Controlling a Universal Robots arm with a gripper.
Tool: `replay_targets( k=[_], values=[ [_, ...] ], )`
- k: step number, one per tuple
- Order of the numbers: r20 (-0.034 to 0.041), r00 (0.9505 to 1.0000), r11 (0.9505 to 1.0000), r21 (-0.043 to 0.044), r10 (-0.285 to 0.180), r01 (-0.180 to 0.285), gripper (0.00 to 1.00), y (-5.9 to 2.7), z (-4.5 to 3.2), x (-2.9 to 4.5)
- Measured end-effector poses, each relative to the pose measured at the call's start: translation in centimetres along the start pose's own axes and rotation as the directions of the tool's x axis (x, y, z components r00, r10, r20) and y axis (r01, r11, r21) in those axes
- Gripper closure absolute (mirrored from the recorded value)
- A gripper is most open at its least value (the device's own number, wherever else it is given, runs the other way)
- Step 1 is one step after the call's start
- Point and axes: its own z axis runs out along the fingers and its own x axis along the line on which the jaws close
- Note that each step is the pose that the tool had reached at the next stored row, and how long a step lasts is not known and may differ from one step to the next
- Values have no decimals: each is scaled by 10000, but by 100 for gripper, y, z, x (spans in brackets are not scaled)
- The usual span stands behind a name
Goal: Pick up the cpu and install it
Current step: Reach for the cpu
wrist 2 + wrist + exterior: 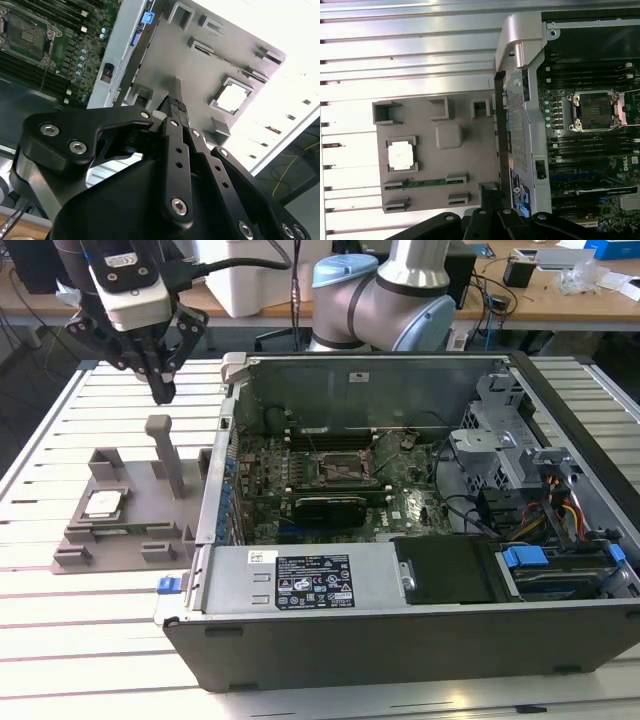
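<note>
Jaws stood closed on nothing, gripper (pixel 160 390) hung above grey tray (pixel 140 485), whose recess held cpu (pixel 103 504) at seven o'clock of gripper in exterior view; judged light, stiff, slick-topped, fragile underneath, best taken by opposite edges.

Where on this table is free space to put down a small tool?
Free, in the exterior view: the bare slatted metal table in front of the grey moulded plastic tray, and the slats beyond the tray. Crowded: the tray, with its posts and the silver square cpu, and the open grey computer case.
</note>
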Motion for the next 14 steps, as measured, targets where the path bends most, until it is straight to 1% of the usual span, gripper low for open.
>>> replay_targets(
  k=[1,9,14],
  values=[
    [0,10000,10000,1,0,0,89,-2,0,28],
    [0,10000,10000,4,0,0,89,-10,-1,172],
    [1,10000,10000,8,1,-1,89,-17,-1,316]
  ],
)
